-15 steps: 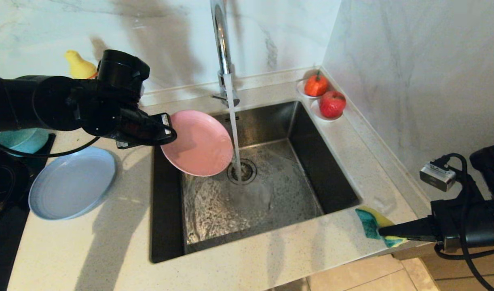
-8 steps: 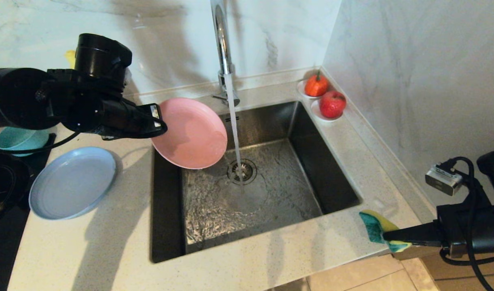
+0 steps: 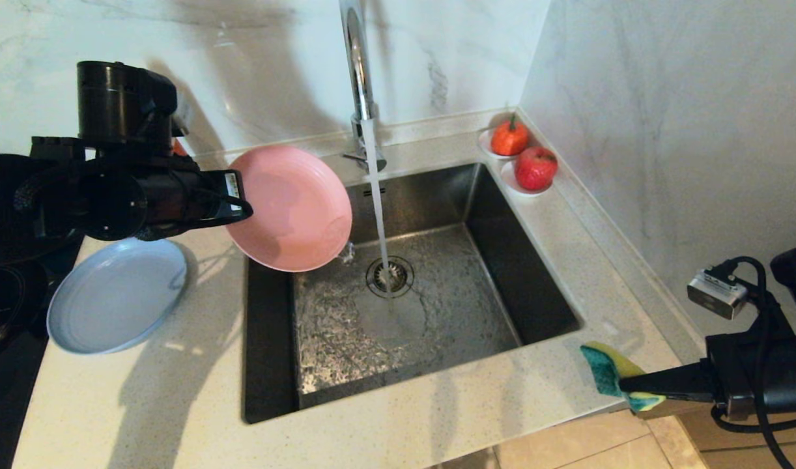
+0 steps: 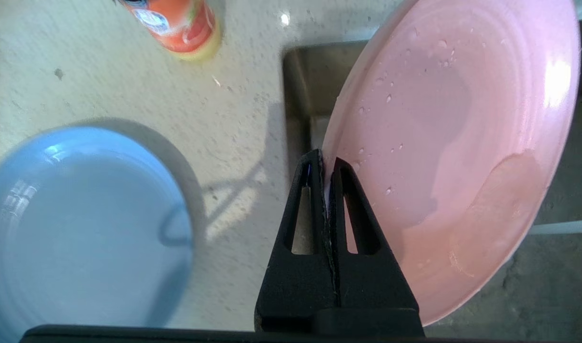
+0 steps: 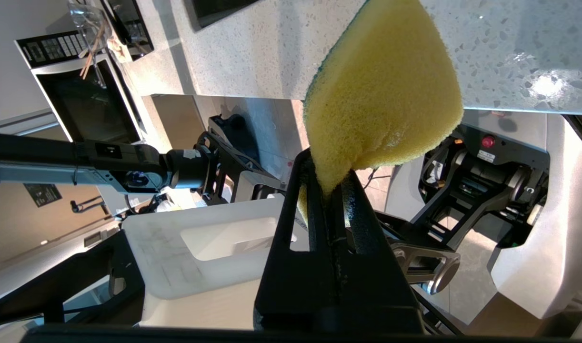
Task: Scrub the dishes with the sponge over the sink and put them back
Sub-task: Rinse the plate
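Since a second ago I am swinging the pink plate (image 3: 286, 208) up and back, away from the water stream (image 3: 378, 215) and toward the sink's (image 3: 541, 273) back-left corner. My left gripper (image 3: 240, 195) is staying clamped on the plate's rim, fingers closed thin on the edge; the plate is tilting so leftover water drains into the basin, not onto the worktop (image 3: 144, 404). Wet film and droplets are showing on its face in the left wrist view. I judge the scrub and rinse are done for this one and it is heading back to the worktop left of the sink.

My right gripper (image 3: 632, 389) is pinching the sponge (image 3: 608, 372) shut between its fingers, hanging past the worktop's front-right edge, well apart from the plate, keeping out of the way.

Around: the pale blue plate (image 3: 114, 296) is lying flat on the worktop left of the sink, right under my left arm, so the put-down spot is tight. An orange bottle (image 4: 179, 24) is standing near the back edge, close to the sink's corner. The tap (image 3: 357, 71) is running at the back edge. Two red fruits on saucers (image 3: 522, 159) are sitting at the back-right corner, clear of everything. The teal bowl is hidden behind my arm.
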